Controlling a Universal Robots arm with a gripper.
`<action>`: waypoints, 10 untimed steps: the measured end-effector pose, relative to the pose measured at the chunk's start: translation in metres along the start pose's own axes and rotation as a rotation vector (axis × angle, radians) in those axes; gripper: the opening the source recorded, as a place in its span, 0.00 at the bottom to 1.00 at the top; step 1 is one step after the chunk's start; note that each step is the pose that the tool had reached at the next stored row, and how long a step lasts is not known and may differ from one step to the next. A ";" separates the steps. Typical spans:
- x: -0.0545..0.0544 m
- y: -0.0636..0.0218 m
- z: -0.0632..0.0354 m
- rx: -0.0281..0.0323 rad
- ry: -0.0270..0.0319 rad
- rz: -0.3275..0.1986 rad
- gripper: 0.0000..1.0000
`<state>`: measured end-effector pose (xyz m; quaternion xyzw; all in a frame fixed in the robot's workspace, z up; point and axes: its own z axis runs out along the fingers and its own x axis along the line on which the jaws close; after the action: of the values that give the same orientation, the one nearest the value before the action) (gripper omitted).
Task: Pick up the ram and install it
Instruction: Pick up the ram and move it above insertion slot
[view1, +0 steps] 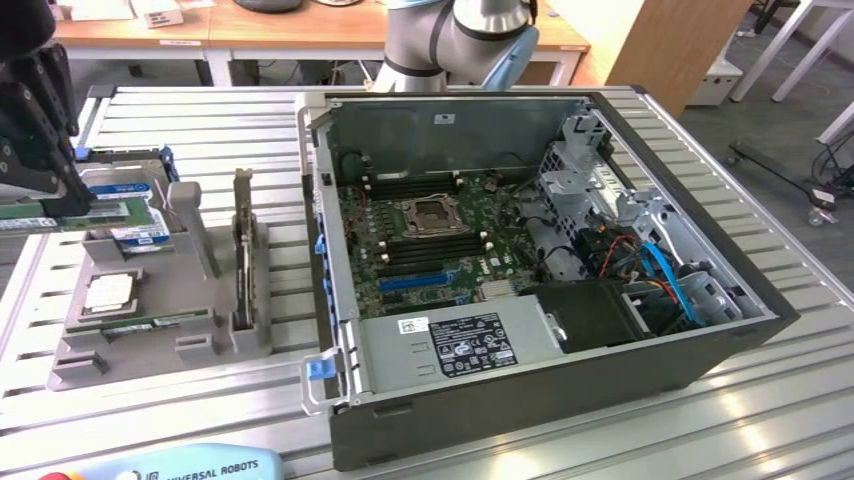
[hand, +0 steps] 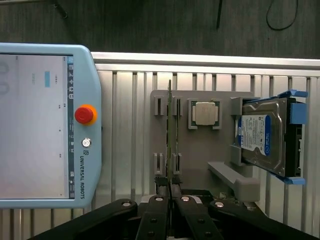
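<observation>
My gripper (view1: 47, 200) hangs at the exterior view's far left, above the grey parts holder (view1: 80, 365). It is shut on the ram (view1: 87, 213), a long green stick held level and lifted clear of the holder. In the wrist view the gripper (hand: 170, 192) pinches this ram (hand: 170, 135), seen edge-on as a thin line over the holder (hand: 200, 150). A second green stick (view1: 154, 324) lies in the holder's slot next to the processor. The open computer case (view1: 694, 330) stands at the exterior view's right, with its motherboard (view1: 427, 215) and dark memory slots facing up.
The holder also carries a silver processor (view1: 110, 291) (hand: 204, 113), an upright dark expansion card (view1: 243, 250) and a hard drive (view1: 134, 195) (hand: 264, 137) with blue rails. A teach pendant (view1: 174, 465) (hand: 45, 125) lies near the table's front edge. The arm's base (view1: 454, 40) stands behind the case.
</observation>
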<state>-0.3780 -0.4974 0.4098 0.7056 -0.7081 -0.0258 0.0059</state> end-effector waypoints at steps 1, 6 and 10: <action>0.000 0.0000 -0.0021 0.0000 -0.0001 0.000 0.12; 0.000 0.0002 -0.0070 0.0002 -0.0002 0.000 0.12; 0.000 0.0002 -0.0072 0.0000 0.0000 0.000 0.12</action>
<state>-0.3779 -0.4974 0.4170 0.7055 -0.7082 -0.0258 0.0059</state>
